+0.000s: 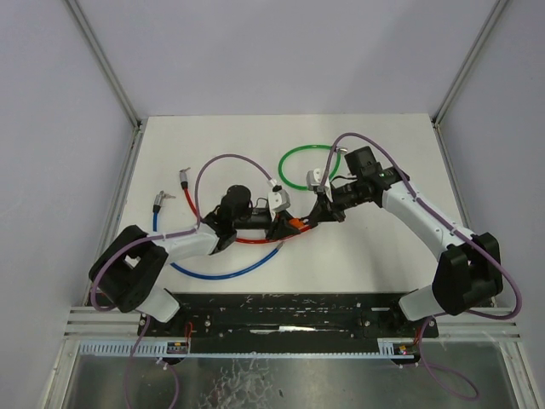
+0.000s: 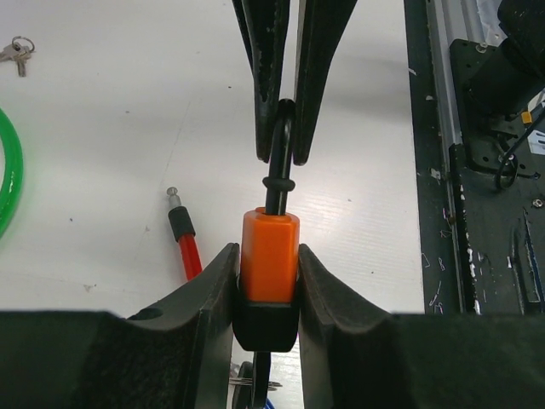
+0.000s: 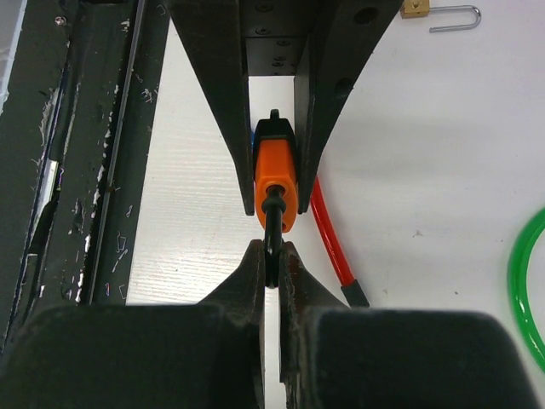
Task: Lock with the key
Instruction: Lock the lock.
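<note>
An orange and black lock body is held above the table. My left gripper is shut on its sides. A black key sticks out of the lock's end. My right gripper is shut on the key's black head, facing the lock. In the top view the two grippers meet at mid-table, the left and the right, with the lock between them. The keyhole itself is hidden.
A green cable loop lies behind the grippers and a blue cable in front of the left arm. A brass padlock with an open shackle and a bunch of keys lie on the table. A black rail runs along the near edge.
</note>
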Robot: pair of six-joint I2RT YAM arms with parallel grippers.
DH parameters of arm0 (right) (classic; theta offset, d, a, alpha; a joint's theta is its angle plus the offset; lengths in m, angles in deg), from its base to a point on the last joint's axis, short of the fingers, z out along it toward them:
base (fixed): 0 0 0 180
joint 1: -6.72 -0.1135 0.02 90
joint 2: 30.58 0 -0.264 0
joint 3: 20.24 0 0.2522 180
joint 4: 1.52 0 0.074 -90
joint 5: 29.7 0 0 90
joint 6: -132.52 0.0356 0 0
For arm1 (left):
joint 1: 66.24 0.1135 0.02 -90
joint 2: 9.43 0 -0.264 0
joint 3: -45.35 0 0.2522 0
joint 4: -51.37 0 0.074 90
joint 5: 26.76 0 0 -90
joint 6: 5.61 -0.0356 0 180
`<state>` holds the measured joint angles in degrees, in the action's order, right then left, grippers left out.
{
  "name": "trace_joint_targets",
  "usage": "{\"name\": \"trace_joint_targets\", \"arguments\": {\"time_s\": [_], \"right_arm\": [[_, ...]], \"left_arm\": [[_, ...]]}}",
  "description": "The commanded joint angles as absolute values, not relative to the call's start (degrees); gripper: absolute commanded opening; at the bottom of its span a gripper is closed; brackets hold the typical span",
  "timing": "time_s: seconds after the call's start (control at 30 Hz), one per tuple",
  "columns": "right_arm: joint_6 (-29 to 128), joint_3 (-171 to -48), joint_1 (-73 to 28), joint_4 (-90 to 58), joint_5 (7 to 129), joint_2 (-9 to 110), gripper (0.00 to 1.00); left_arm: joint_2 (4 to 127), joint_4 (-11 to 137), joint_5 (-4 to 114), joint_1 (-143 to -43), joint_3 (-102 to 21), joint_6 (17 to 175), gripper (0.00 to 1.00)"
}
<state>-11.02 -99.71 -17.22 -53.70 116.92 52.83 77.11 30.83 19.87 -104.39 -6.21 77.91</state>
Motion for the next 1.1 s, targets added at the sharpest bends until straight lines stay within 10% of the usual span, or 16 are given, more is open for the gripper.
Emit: {"name": "trace_joint_targets", "arguments": {"time_s": [0.0, 1.07], "right_arm": [[-9.6, -99.9, -20.3, -53.1, 122.4, 54.6, 0.0], [-1.8, -94.1, -26.8, -38.1, 118.4, 58.0, 0.0]], "left_arm": [[72.8, 22.0, 22.5, -104.7, -7.0, 75.7, 0.0], [76.6, -5.3, 15.3, -104.7, -7.7, 91.9, 0.0]]}}
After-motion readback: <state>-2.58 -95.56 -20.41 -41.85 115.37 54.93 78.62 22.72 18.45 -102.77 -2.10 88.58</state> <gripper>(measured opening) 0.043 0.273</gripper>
